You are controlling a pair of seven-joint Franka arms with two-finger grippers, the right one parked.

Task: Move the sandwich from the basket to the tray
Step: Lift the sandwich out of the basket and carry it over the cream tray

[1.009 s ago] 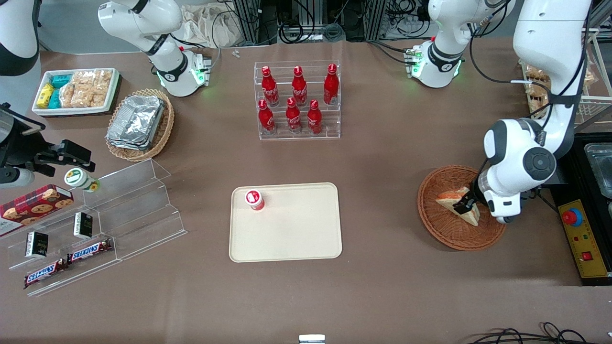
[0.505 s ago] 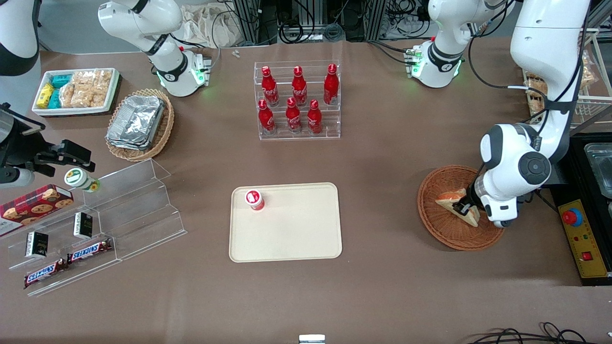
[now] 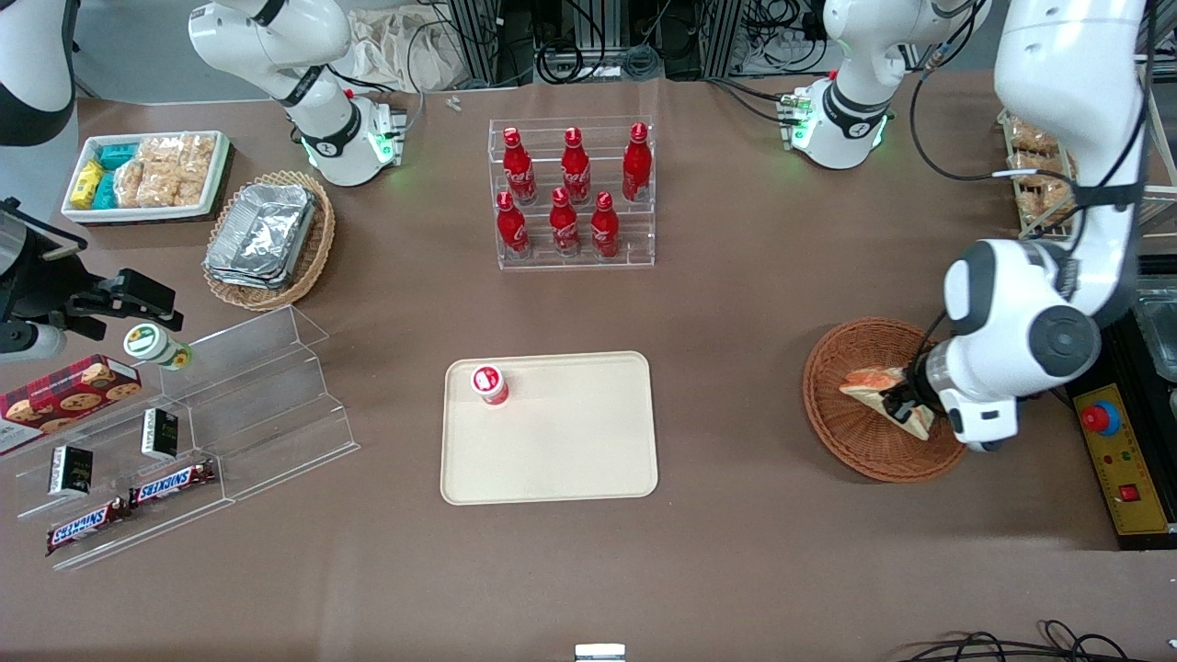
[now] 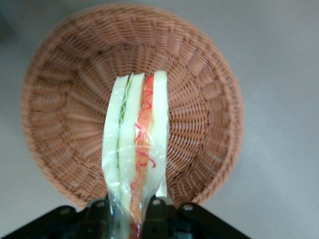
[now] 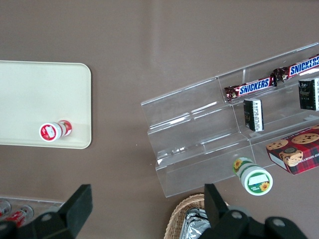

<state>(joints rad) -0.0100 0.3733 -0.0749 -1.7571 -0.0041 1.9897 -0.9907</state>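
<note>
Front view: the gripper sits over the basket, at the working arm's end of the table, and the arm's white wrist covers the part of the basket's rim nearest it. The sandwich shows only as a pale wedge with an orange edge, partly under the dark fingers; from here it is hard to say whether it rests on the wicker or hangs clear of it.

Wrist view settles more: the two dark fingers are clamped on one end of the sandwich, bread slices pressed between them, clear wrap bunched at the grip. The layers read clearly here, green along one slice and red-orange along the next. The basket lies under the sandwich; whether the two touch cannot be judged.

The tray lies mid-table, well apart from the basket, with a small red-capped cup standing near one corner. The right wrist view shows the same tray, cut off at the frame edge, and the cup close to its rim. It also shows a clear stepped rack with chocolate bars, which the front view shows less plainly.
</note>
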